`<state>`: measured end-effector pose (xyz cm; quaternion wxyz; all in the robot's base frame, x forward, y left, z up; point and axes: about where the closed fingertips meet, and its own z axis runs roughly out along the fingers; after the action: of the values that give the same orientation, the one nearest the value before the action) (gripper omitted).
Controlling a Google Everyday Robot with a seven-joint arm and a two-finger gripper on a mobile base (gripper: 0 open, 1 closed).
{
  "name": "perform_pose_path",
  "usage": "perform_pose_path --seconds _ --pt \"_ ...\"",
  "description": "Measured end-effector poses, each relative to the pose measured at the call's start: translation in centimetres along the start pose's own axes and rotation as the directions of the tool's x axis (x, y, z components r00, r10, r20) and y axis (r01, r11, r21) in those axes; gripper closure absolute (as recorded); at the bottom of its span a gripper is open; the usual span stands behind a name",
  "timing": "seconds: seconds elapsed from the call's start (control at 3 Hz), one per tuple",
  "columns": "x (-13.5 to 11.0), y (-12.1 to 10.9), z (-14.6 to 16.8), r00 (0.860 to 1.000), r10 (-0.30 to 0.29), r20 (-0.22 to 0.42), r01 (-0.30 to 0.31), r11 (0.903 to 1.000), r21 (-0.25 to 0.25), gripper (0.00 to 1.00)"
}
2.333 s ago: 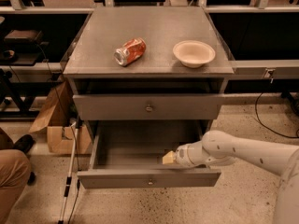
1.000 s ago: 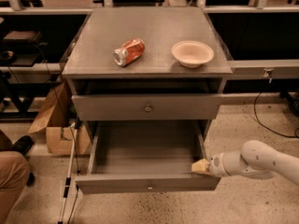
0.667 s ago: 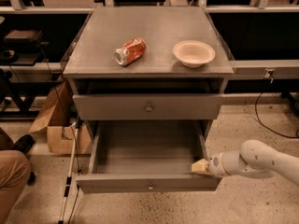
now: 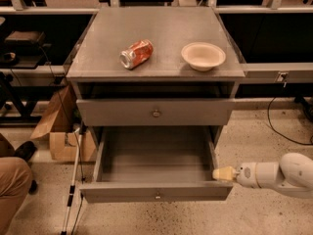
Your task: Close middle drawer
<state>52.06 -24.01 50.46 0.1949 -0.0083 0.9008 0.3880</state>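
Observation:
The middle drawer is a grey metal tray pulled far out of the cabinet at the bottom. Its inside is empty, and a small round knob sits at the centre of its front panel. My gripper reaches in from the right on a white arm. Its cream tip is at the drawer's right front corner, level with the top of the right wall and touching or nearly touching it. The fingers look pressed together and hold nothing.
A closed, taller drawer front sits above the open one. On the cabinet top are a crushed red can and a cream bowl. A cardboard box and a white cane stand at the left, beside a person's leg.
My gripper has come out of the drawer's inside and moved right to its right front corner, where it is still moving. The drawer stays open.

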Motion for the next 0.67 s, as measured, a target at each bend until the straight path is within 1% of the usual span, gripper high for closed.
perform_pose_path --seconds 0.33,0.67 --pt "-0.38 0.77 -2.91 0.999 -0.036 0.013 0.036 0.9994 -0.002 1.0" --pt "-0.29 -0.11 -3.53 0.999 -0.042 -0.032 0.043 0.9978 0.049 1.0"
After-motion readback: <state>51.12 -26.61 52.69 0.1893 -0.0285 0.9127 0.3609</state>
